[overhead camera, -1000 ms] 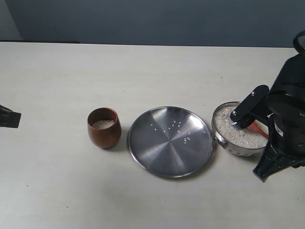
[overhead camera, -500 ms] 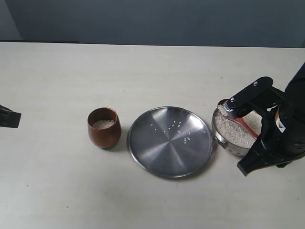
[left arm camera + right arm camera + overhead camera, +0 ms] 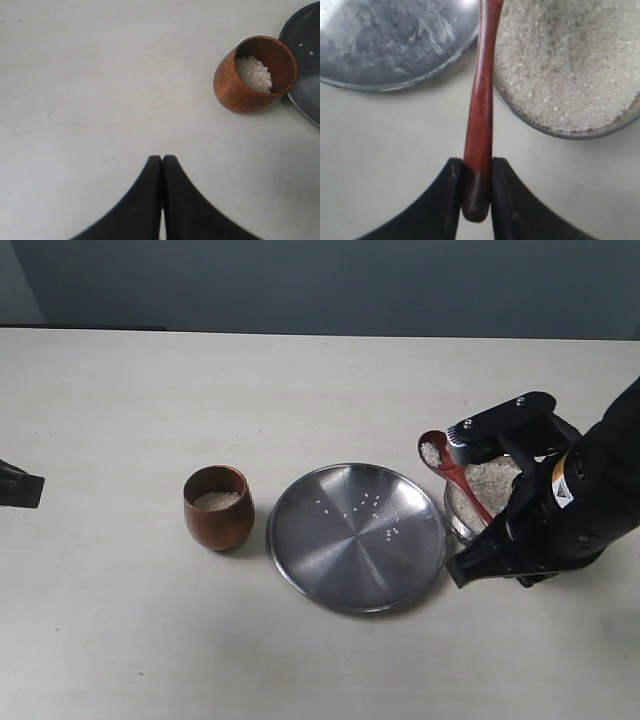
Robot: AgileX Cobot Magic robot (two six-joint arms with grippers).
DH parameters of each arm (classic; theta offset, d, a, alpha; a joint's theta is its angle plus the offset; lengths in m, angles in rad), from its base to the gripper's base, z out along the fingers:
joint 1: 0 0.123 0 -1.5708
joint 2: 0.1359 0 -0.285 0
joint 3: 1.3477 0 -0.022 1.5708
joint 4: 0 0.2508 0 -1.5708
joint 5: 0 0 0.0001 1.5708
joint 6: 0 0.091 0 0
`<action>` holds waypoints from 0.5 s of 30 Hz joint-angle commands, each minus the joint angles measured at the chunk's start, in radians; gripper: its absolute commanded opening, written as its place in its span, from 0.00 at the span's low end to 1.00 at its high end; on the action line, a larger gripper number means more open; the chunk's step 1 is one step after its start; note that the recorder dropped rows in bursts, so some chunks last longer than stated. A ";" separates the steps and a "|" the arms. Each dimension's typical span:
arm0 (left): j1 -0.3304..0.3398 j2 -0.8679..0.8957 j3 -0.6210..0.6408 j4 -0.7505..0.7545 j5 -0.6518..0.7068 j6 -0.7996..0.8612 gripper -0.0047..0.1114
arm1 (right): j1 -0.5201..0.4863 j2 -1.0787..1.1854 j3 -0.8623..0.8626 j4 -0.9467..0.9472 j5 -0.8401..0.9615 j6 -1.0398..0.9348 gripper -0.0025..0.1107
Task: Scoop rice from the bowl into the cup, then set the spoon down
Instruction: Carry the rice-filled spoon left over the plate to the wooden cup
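Observation:
My right gripper (image 3: 492, 524) (image 3: 476, 167) is shut on the end of the slim handle of the reddish-brown wooden spoon (image 3: 455, 475) (image 3: 480, 105). The spoon's round head carries a small heap of rice (image 3: 430, 452) and hangs above the gap between the steel bowl (image 3: 453, 520) (image 3: 560, 132) and the plate. Much of the bowl is hidden behind the right arm; the white rice (image 3: 492, 480) (image 3: 570, 60) in it shows. The brown wooden cup (image 3: 217, 508) (image 3: 250, 80) stands left of the plate, with some rice (image 3: 254, 74) in its bottom. At the far left my left gripper (image 3: 22, 486) (image 3: 162, 159) is shut and holds nothing.
A flat steel plate (image 3: 340, 550) (image 3: 385, 45) (image 3: 305, 65) lies between cup and bowl, with several stray grains (image 3: 365, 508) on it. The pale table (image 3: 300, 390) stretches back to a dark wall.
The right gripper has lifted the spoon out of the bowl and carried it left. Its head, now loaded with rice, has risen from the rice heap to beyond the bowl's left rim.

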 commanded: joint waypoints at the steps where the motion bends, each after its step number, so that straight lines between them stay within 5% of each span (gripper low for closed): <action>1: 0.001 0.002 0.001 0.001 -0.012 -0.001 0.04 | 0.004 0.007 -0.041 0.041 -0.010 -0.049 0.02; 15: 0.001 0.002 0.001 0.001 -0.012 -0.001 0.04 | 0.023 0.132 -0.208 0.179 0.042 -0.172 0.02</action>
